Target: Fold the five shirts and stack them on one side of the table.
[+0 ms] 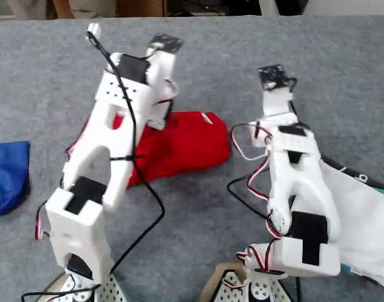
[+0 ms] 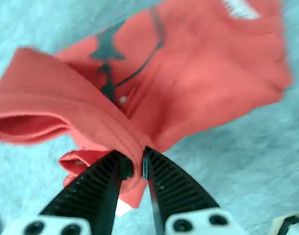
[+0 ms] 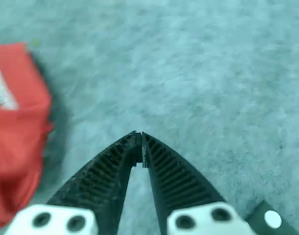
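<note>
A red shirt [image 1: 186,141] lies crumpled on the grey table [image 1: 53,82], partly under the left arm [image 1: 116,126]. My left gripper [image 2: 138,166] is shut on a folded edge of the red shirt [image 2: 198,83], and the pinched fold is raised off the rest of the cloth. My right gripper [image 3: 141,147] is shut with nothing in it, above bare table, with the red shirt [image 3: 17,127] off to one side. A blue shirt [image 1: 6,173] is bunched at the left edge. A white shirt [image 1: 362,214] lies at the right, partly under the right arm [image 1: 299,176].
Both arm bases [image 1: 242,286] stand at the near edge of the table, with loose cables [image 1: 148,189] running across the cloth. Open grey surface lies along the far side [image 1: 343,63] and between the arms [image 1: 192,220].
</note>
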Robot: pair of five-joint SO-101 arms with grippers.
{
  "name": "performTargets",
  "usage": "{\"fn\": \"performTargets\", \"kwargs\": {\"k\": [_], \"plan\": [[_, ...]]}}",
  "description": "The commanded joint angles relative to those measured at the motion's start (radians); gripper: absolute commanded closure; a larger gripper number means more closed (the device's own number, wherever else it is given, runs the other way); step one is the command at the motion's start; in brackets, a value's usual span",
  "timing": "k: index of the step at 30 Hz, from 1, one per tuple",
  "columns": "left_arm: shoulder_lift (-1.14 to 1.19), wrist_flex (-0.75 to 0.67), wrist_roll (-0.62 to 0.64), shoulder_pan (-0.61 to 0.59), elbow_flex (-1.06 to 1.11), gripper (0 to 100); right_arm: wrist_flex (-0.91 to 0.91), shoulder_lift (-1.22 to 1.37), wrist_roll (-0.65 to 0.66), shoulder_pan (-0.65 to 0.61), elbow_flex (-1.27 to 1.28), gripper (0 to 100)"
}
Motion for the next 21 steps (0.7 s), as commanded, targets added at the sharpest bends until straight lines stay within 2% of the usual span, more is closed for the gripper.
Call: {"fn": "performTargets", "kwargs": {"k": [1,8,14,19,21], "plan": [[0.021,0.011,0.037,0.087,-0.13,98,-0.107,-0.022,-0.015,0.044,0.008,99.3],[0.239,0.011,0.069,0.192,-0.351,98,-0.089,-0.016,-0.015,0.053,-0.018,99.3],[0.397,0.011,0.107,0.209,-0.511,98,-0.094,-0.016,-0.015,0.053,-0.018,99.3],[0.421,0.011,0.107,0.209,-0.532,97,-0.094,-0.016,-0.015,0.047,-0.018,99.3],[0.421,0.011,0.11,0.209,-0.532,93,-0.094,-0.016,-0.015,0.045,-0.018,99.3]]}}
